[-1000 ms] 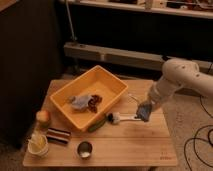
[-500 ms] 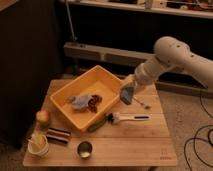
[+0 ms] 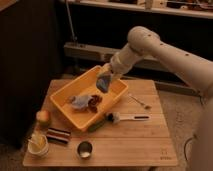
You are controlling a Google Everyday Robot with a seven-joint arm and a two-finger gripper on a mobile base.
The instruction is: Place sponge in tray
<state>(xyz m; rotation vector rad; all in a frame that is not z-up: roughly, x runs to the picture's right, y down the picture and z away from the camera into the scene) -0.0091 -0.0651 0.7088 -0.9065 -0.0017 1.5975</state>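
The yellow tray (image 3: pixel 60 107) sits on the left half of the wooden table (image 3: pixel 130 145). My gripper (image 3: pixel 105 78) is shut on a blue-grey sponge (image 3: pixel 103 83) and holds it high above the tray's right inner part, near its far right rim. The white arm reaches in from the upper right. Inside the tray lie a crumpled grey-white item (image 3: pixel 79 102) and a dark red item (image 3: pixel 93 101).
A dish brush (image 3: pixel 122 118) with a white handle lies right of the tray. A fork (image 3: pixel 139 101) lies near the table's right edge. At the front left stand an apple (image 3: pixel 43 118), a yellow cup (image 3: pixel 38 145), a dark bar (image 3: pixel 59 136) and a small metal cup (image 3: pixel 85 149).
The arm has swung left from the table's right side, carrying the sponge up and over the tray's right rim. The brush and other items have not moved.
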